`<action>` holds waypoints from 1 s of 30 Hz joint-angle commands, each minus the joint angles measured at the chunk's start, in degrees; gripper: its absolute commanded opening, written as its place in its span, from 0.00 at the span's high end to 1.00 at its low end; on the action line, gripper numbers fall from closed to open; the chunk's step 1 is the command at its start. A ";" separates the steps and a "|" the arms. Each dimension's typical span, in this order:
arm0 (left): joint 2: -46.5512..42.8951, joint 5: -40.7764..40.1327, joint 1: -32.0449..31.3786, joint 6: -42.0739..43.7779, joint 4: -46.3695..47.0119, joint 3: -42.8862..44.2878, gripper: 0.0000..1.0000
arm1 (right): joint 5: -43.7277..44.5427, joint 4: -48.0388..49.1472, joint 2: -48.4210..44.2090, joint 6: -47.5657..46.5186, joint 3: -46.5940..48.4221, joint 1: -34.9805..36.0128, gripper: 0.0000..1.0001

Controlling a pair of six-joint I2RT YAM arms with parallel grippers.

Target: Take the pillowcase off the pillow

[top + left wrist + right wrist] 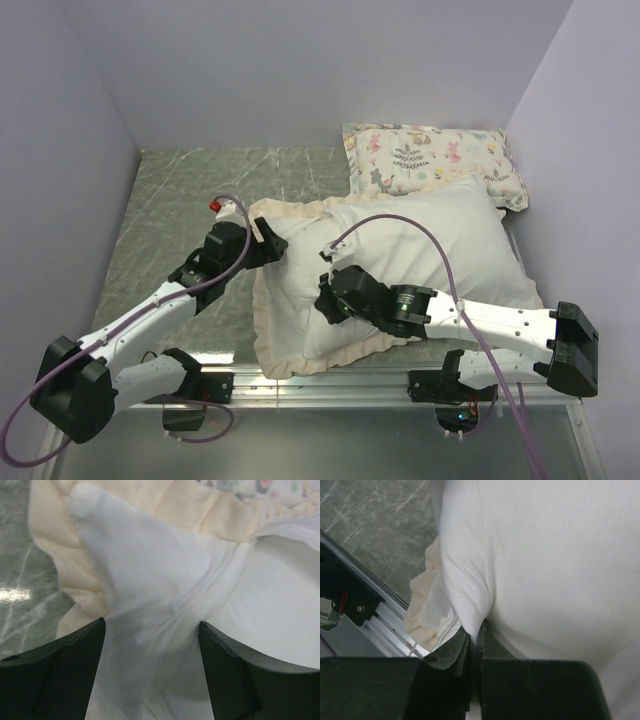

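Note:
The pillowcase [268, 335] lies white side out, its cream ruffle showing along the left and near edges. The pillow [440, 240] is the big white bulk in the middle of the table, and I cannot tell where cover ends and pillow begins. My left gripper [268, 238] is open at the upper left corner, its jaws apart on either side of a wrinkled white peak of the pillowcase [145, 580]. My right gripper [325, 300] is shut on a fold of white pillowcase [465, 590] fabric beside the ruffle [420, 615], near the front edge.
A small animal-print pillow [430, 160] lies at the back right against the wall. Grey marbled tabletop [180, 200] shows on the left. An aluminium rail [330, 385] runs along the near edge. Walls close in on the left, back and right.

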 commanded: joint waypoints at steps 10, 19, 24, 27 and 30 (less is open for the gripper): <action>4.02 -23.37 4.43 -3.90 -2.00 2.22 0.75 | 1.38 -2.92 -5.01 1.85 -1.32 0.37 1.00; 15.35 -17.14 12.25 -3.90 5.11 6.28 1.00 | 1.82 -3.97 -12.13 3.52 -4.13 0.90 1.00; 18.53 -2.34 16.48 -3.64 16.69 1.28 0.95 | 3.84 -4.15 -14.86 4.05 -2.91 0.90 1.00; 18.88 5.78 16.74 -2.32 25.85 -1.20 0.64 | 4.19 -3.45 -13.46 3.52 0.43 0.72 1.00; 18.44 11.86 16.74 -2.67 28.76 -1.46 0.33 | 0.01 -0.20 -10.83 0.72 4.82 0.02 1.00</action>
